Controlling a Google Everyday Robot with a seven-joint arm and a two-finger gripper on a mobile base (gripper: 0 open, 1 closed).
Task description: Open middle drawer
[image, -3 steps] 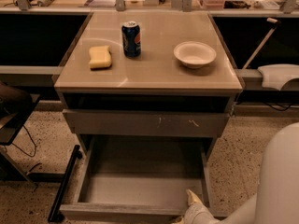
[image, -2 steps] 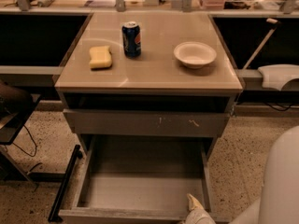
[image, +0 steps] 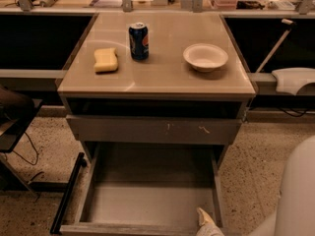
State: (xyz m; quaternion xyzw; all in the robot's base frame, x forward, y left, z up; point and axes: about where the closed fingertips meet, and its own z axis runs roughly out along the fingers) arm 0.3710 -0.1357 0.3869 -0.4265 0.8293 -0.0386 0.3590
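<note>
Your pale gripper [image: 205,225] sits at the very bottom of the view, against the front right corner of the wide, shallow grey middle drawer [image: 147,205]. The frame edge cuts most of it off, so you cannot tell how its grip stands or whether it has hold of anything. The drawer is pulled well out, showing its smooth interior, and its front rim is clipped by the frame. The scratched grey drawer front [image: 152,130] above it is closed. The blurred white arm [image: 295,191] fills the lower right corner.
</note>
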